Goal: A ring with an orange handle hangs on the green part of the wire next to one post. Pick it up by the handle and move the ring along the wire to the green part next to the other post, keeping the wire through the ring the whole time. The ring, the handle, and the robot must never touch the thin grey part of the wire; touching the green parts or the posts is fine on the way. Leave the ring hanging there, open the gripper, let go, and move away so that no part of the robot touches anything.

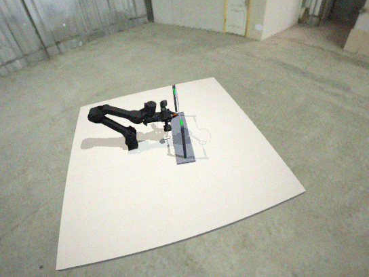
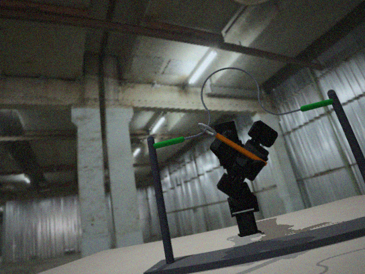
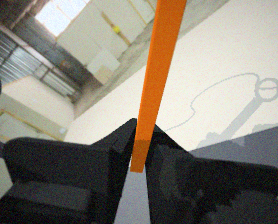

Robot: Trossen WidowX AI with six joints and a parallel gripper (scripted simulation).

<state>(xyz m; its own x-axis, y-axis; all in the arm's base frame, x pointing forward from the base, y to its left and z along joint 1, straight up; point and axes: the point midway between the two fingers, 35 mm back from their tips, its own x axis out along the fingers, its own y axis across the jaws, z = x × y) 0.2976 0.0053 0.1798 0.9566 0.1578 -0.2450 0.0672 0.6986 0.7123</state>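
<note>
The ring (image 2: 207, 127) is tilted around the thin grey wire (image 2: 201, 95), at the bend where the wire turns upward. It is just past the green part (image 2: 169, 142) (image 1: 181, 121) by the near post (image 2: 161, 196) (image 1: 184, 147). Contact between ring and wire cannot be told. The orange handle (image 2: 235, 145) (image 3: 159, 65) slants down to the right in the exterior view. My gripper (image 2: 257, 157) (image 3: 140, 124) is shut on the handle's lower end, below the wire. The other green part (image 2: 317, 105) (image 1: 174, 91) is beside the far post (image 2: 347, 132).
The grey wire rises from the ring into a tall loop, then dips toward the far green part. Both posts stand on a dark base (image 1: 190, 155) (image 2: 201, 262) on the pale table top (image 1: 136, 201). The arm (image 1: 117, 111) reaches in from the robot's side of the base.
</note>
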